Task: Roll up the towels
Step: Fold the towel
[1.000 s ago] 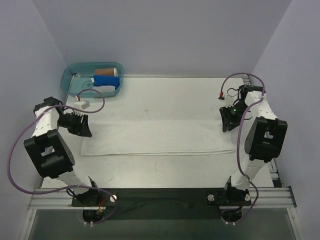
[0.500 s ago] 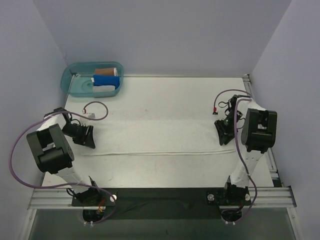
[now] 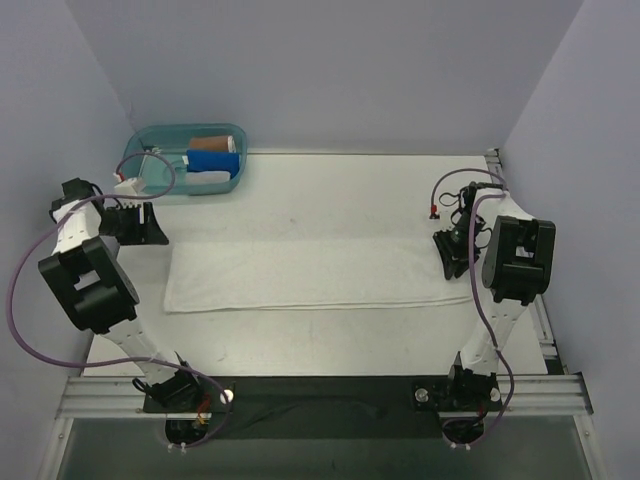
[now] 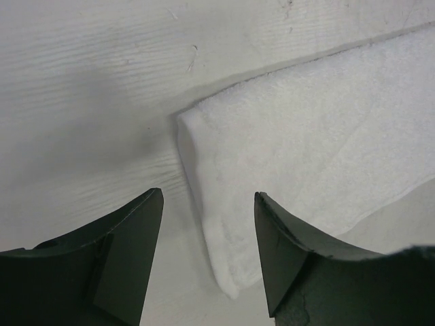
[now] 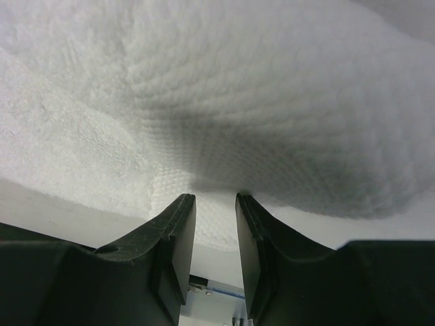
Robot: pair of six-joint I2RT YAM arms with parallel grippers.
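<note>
A white towel [image 3: 310,272] lies as a long folded strip across the table's middle. My left gripper [image 3: 150,228] is open and empty, just off the towel's far left corner. In the left wrist view the towel's corner [image 4: 306,136] lies flat ahead of that gripper [image 4: 207,193]. My right gripper [image 3: 448,255] is at the towel's right end. In the right wrist view its jaws [image 5: 215,195] stand narrowly apart with the towel's edge [image 5: 238,81] pinched between the tips, and the cloth bulges up above them.
A teal bin [image 3: 135,150] stands at the back left and holds a rolled blue towel [image 3: 212,160], a brown one [image 3: 212,143] and a white roll [image 3: 205,178]. Grey walls close in the left, right and back. A metal rail [image 3: 320,395] runs along the near edge.
My left gripper has moved off the towel's left end, back and to the left toward the bin. My right gripper has come down at the right end.
</note>
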